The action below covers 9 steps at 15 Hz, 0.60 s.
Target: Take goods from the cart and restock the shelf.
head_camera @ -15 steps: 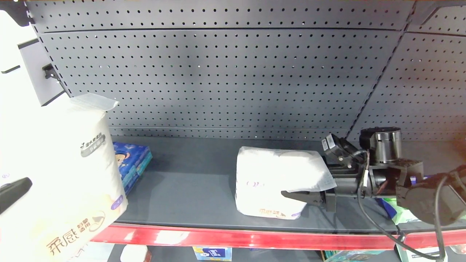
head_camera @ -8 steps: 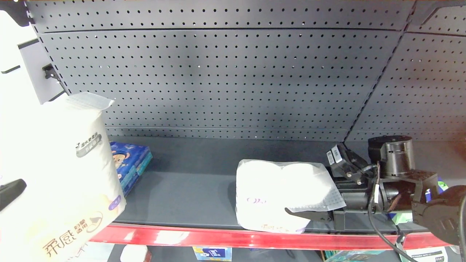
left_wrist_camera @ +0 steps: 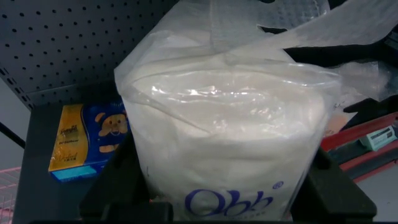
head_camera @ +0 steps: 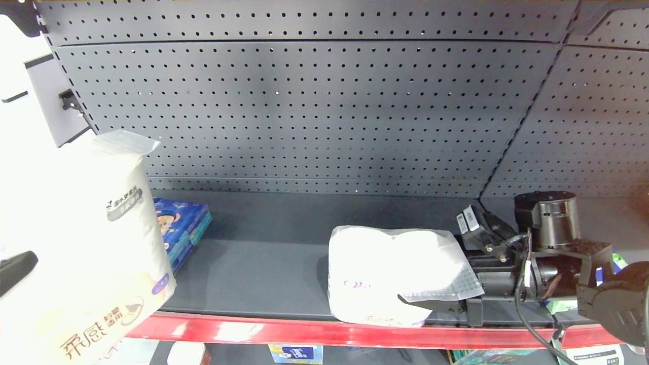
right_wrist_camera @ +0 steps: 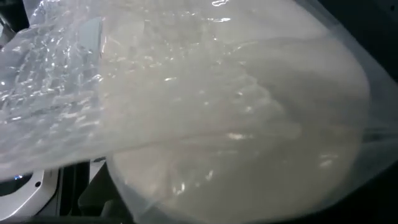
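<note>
The pegboard (head_camera: 304,111) backs a dark shelf (head_camera: 263,263) with a red front edge. At the shelf's left end, off its front edge, a tall tissue pack (head_camera: 86,243) stands upright, clamped between the 2 fingers of the left gripper (left_wrist_camera: 227,186). A short tissue pack (head_camera: 375,268) rests at the front edge, right of the middle, with the right gripper (head_camera: 428,294) at its right side under a loose plastic flap. A blue box (head_camera: 185,223) lies at the shelf's left, just behind the tall pack.
</note>
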### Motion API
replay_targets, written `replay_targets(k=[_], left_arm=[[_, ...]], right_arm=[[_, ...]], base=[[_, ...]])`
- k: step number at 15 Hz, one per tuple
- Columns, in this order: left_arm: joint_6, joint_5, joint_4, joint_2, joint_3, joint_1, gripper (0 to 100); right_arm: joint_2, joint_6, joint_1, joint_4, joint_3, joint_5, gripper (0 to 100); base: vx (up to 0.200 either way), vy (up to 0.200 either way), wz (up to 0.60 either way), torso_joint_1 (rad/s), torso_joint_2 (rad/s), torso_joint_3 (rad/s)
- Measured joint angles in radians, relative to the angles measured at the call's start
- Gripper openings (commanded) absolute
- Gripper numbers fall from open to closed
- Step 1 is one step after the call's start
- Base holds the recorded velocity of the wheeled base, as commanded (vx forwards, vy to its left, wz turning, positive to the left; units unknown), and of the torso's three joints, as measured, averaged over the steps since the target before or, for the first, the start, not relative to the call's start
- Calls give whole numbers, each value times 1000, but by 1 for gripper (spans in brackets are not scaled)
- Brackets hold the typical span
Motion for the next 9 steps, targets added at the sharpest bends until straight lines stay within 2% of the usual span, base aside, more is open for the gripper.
replay_targets(k=[5, 7, 9], left_arm=[[0, -13, 0, 18, -5, 0, 0], [0, -17, -1, 34, -10, 0, 0], [0, -53, -8, 56, -18, 0, 0]], right_arm=[[-39, 3, -39, 7, 37, -35, 100], [-75, 0, -81, 4, 90, -48, 100], [-131, 1, -144, 3, 147, -59, 100]], base=[[0, 0, 0, 0, 0, 0], [0, 0, 0, 0, 0, 0], [0, 0, 0, 0, 0, 0]])
